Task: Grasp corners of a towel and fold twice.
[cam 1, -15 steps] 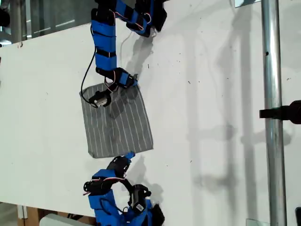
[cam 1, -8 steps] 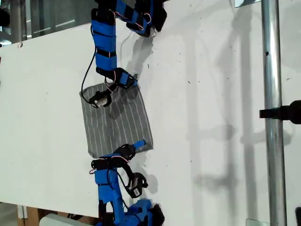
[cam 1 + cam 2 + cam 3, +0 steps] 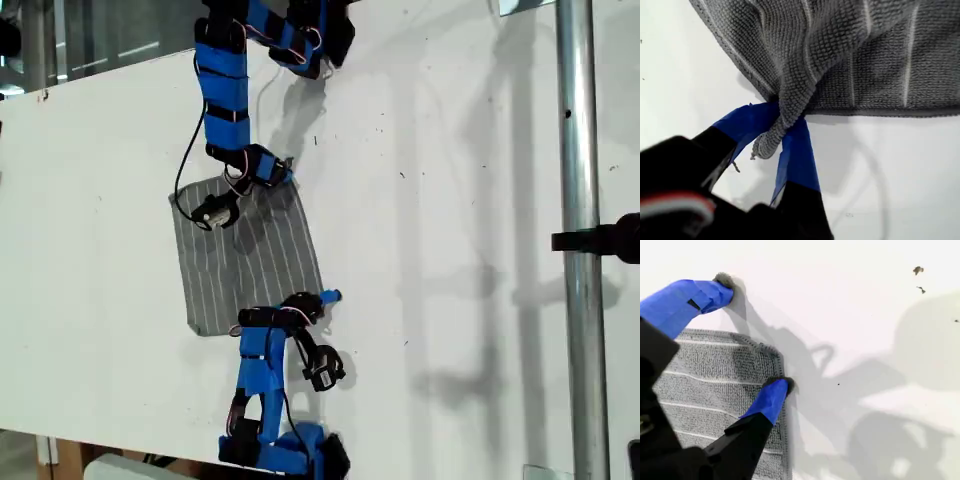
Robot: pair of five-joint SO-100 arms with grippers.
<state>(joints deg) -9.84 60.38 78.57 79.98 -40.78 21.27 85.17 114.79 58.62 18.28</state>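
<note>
The grey white-striped towel (image 3: pixel 250 260) lies flat on the white table (image 3: pixel 450 200). My first gripper (image 3: pixel 287 172), on the arm reaching in from the exterior view's top, is shut on the towel's upper right corner. In the first wrist view that corner (image 3: pixel 771 140) is bunched between the blue fingers of the gripper (image 3: pixel 777 117). My second gripper (image 3: pixel 325 298), on the arm from the exterior view's bottom, is open at the lower right corner. In the second wrist view one fingertip (image 3: pixel 777 390) rests on the towel's (image 3: pixel 710 380) edge, the other (image 3: pixel 715 290) on bare table, with the corner (image 3: pixel 771 351) between them.
A vertical metal pole (image 3: pixel 580 120) with a black clamp (image 3: pixel 600 240) stands at the exterior view's right. The table's edge runs across the exterior view's lower left. Black cables hang off both arms near the towel.
The arm at the exterior view's bottom has stretched up and to the right, bringing my second gripper from below the towel to its lower right corner. My first gripper has stayed put.
</note>
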